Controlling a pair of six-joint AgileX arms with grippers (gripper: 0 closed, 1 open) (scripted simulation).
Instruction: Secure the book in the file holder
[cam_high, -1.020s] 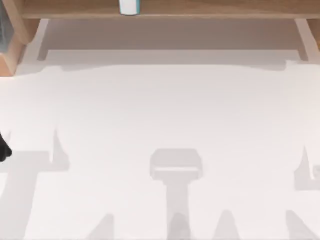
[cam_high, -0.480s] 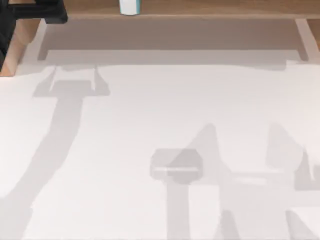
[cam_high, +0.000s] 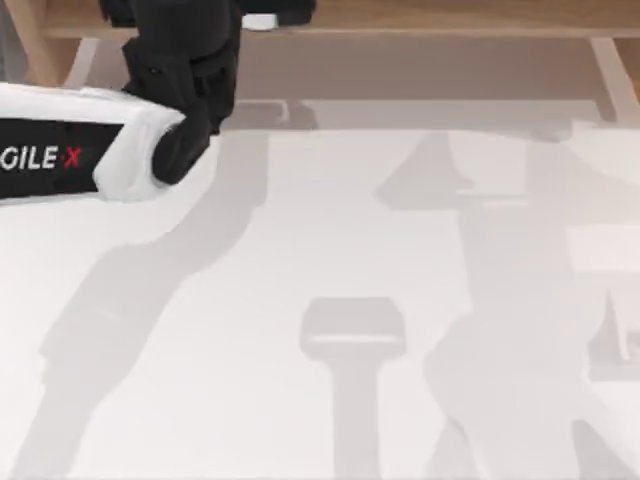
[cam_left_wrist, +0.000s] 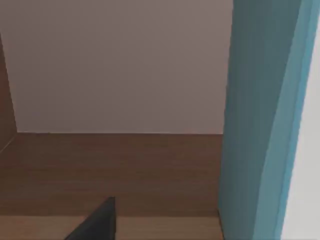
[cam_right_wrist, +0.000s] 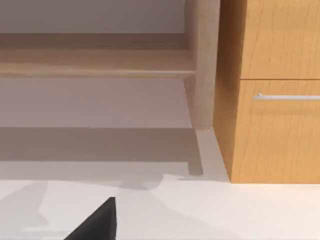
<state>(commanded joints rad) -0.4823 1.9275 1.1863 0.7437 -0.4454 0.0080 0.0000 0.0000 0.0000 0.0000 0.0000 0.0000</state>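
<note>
The book (cam_high: 259, 20) stands on the long wooden shelf at the table's back edge, a small white piece left of centre. Up close in the left wrist view, the book (cam_left_wrist: 260, 120) is a tall cyan slab with a white face. My left gripper (cam_high: 230, 15) reaches over the shelf right at the book, its black body covering part of it. I cannot tell whether it touches the book. The file holder (cam_high: 30, 40), a light-brown frame with a slanted wall, sits at the back left corner, partly hidden by my left arm. A dark part of my right gripper (cam_right_wrist: 95, 225) hangs above the white table.
The long wooden shelf (cam_high: 450, 18) spans the back edge on two legs (cam_high: 612, 80). At the back right, the right wrist view has a shelf leg (cam_right_wrist: 202, 75) beside an orange-brown cabinet (cam_right_wrist: 275, 125) with a drawer handle. Arm shadows cross the white tabletop (cam_high: 330, 230).
My left arm has swung in from the left edge to the back shelf, ending at the book. A second shadow of the left arm has spread up the table's right side.
</note>
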